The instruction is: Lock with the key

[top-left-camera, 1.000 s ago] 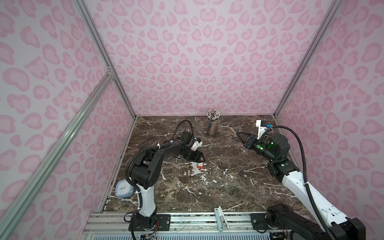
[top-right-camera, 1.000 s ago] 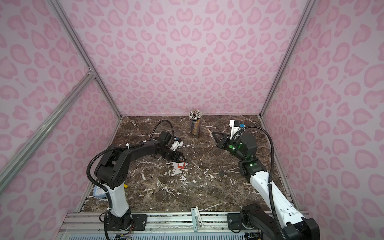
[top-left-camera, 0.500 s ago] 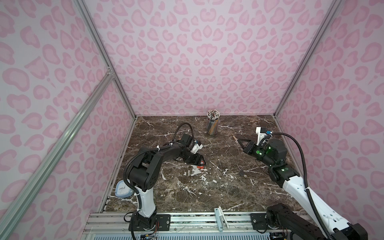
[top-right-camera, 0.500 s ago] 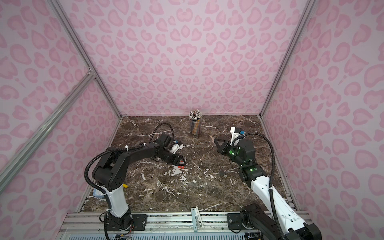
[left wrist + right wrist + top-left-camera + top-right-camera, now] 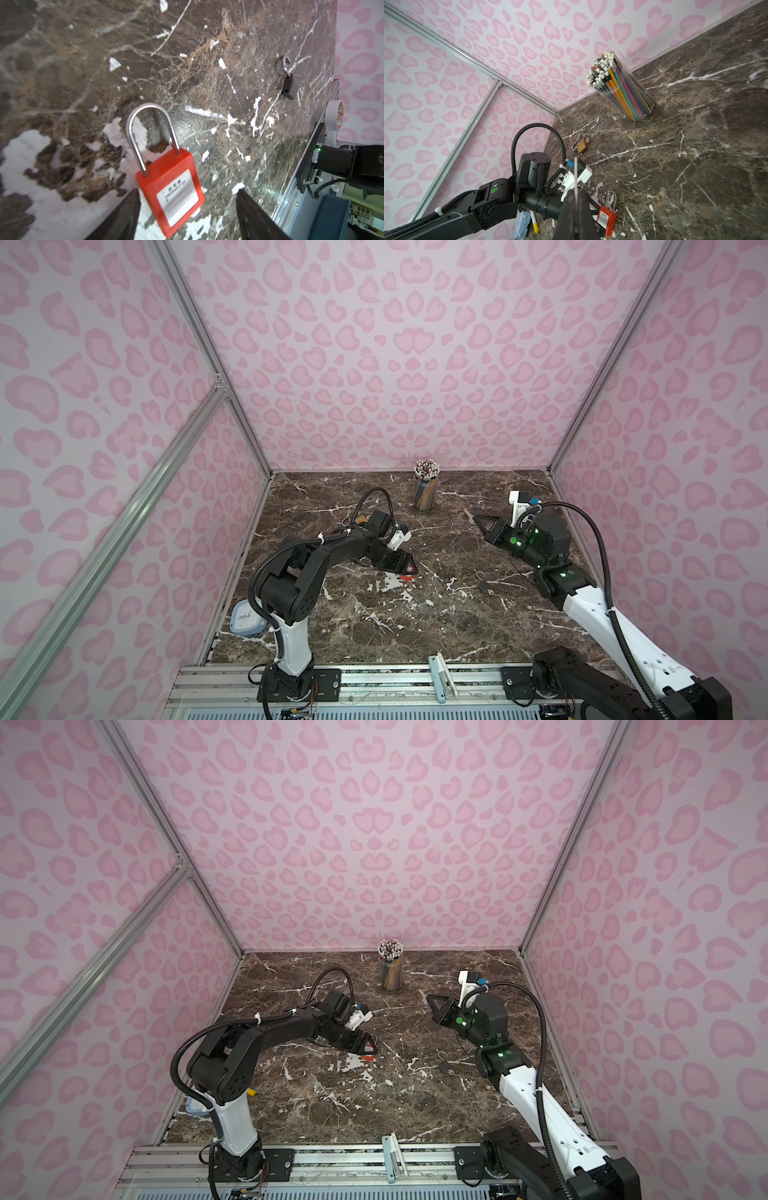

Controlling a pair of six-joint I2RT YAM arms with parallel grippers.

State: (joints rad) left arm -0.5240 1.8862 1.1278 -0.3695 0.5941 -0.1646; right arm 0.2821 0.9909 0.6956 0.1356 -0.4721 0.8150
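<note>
The red padlock (image 5: pixel 166 178) lies flat on the marble table (image 5: pixel 207 52), left of centre. The left gripper (image 5: pixel 187 190) stands open, one finger on each side of the plastic body, not yet pinching it. The right gripper (image 5: pixel 576 192), raised over the far right, is closed on a thin flat blade seen edge on, probably the key (image 5: pixel 576 172). The lock looks light, rigid and smooth, so it will likely skate on the stone. It is best clamped across the body's narrow sides, clear of the shackle. The key is small and stiff, easily twisted in the pinch
</note>
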